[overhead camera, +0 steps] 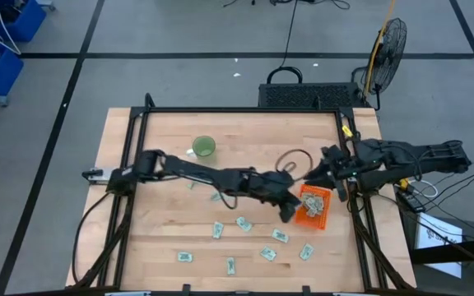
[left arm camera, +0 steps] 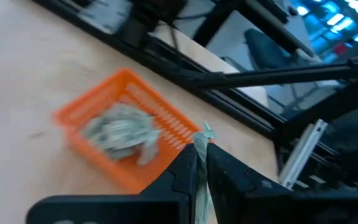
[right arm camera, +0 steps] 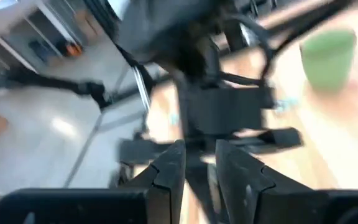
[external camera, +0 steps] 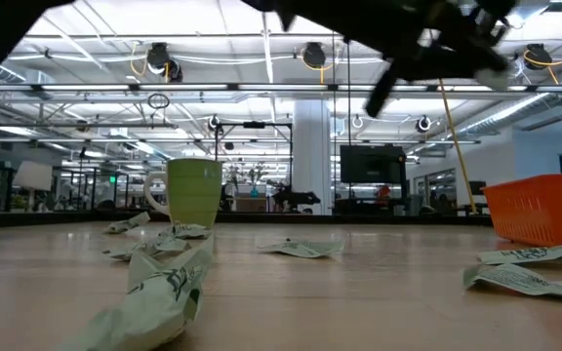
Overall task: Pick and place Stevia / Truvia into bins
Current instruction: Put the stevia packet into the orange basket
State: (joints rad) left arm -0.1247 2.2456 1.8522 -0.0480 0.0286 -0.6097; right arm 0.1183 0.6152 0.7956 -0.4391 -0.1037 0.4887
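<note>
Left gripper [left arm camera: 200, 163] clamped on a packet [left arm camera: 205, 132], orange bin [left arm camera: 124, 138] just beyond; right gripper [right arm camera: 199, 169] slightly apart.

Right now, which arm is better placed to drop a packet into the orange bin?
Left. Its gripper is shut on a packet beside the orange bin. The right gripper hangs behind the bin, and no packet shows in it.

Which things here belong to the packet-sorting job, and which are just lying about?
Part of the job:
- sweetener packets loose on the table
- orange bin, already holding some packets
- left claw, pinching a packet near the bin
- right claw, waiting beside the bin

Just lying about:
- green cup
- fan on the floor behind the table
</note>
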